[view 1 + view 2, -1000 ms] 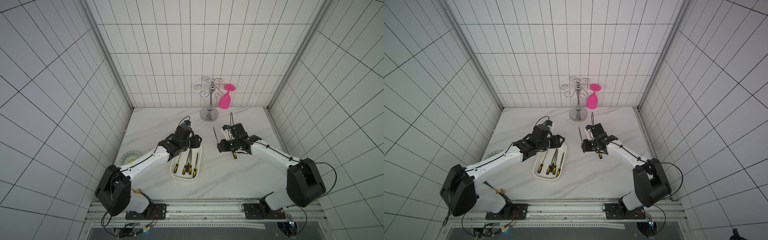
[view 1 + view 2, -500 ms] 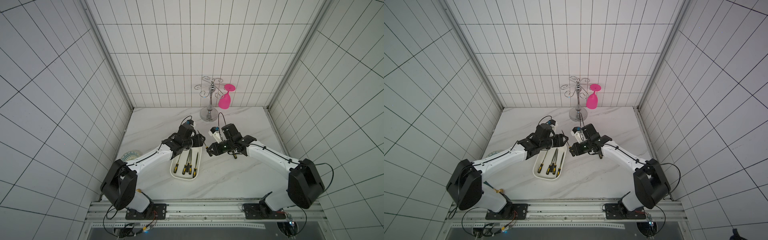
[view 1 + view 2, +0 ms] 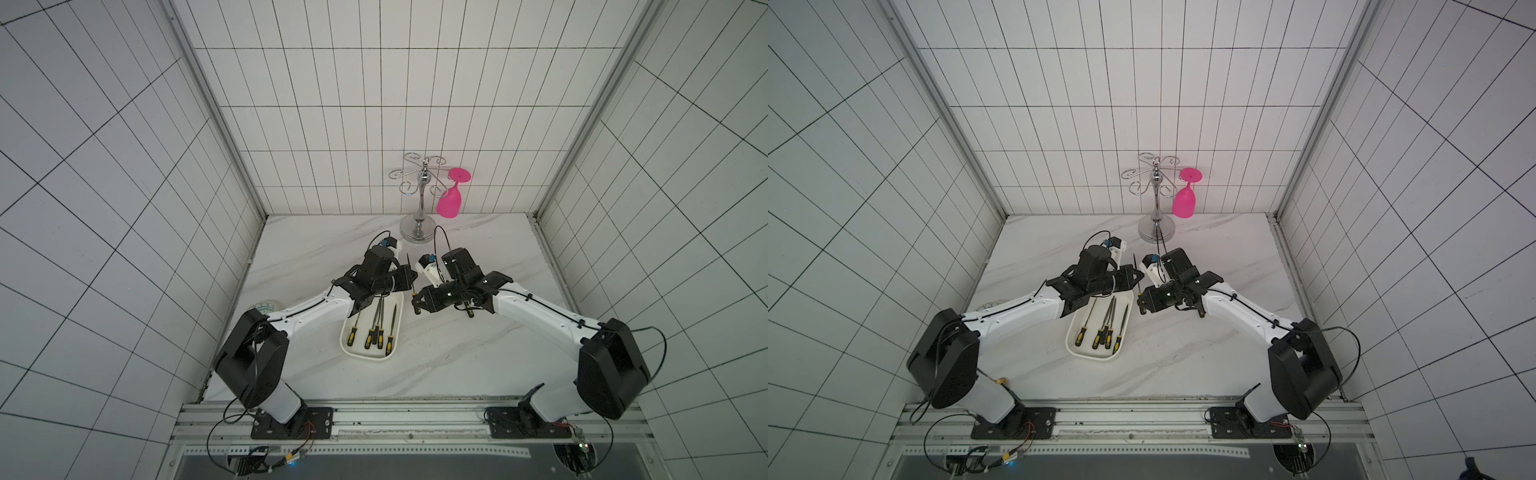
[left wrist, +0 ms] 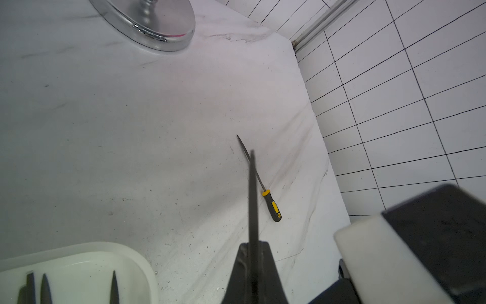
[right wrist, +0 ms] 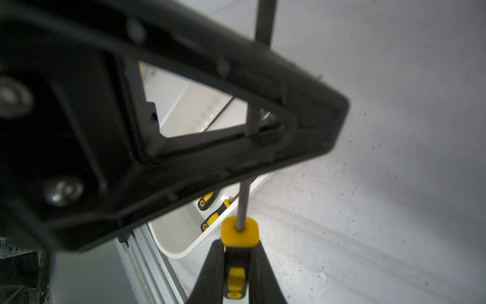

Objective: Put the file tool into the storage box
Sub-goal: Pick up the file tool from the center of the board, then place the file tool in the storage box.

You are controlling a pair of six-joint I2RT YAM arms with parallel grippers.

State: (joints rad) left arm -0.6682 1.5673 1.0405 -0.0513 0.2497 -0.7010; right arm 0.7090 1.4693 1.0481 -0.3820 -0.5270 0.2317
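Note:
One file tool with a yellow and black handle is held in the air between both arms, just right of the storage box's far end. My right gripper is shut on its handle. My left gripper is shut on its grey blade. In both top views the two grippers meet, left gripper above right gripper. The white storage box holds several files. Another file lies on the table, partly under the right arm.
A chrome glass stand with a hanging pink glass stands at the back. A small patterned plate shows behind the left arm. Tiled walls close in the marble table on three sides.
The right arm carried the file leftward to the left gripper. The left gripper, open before, has shut on the blade.

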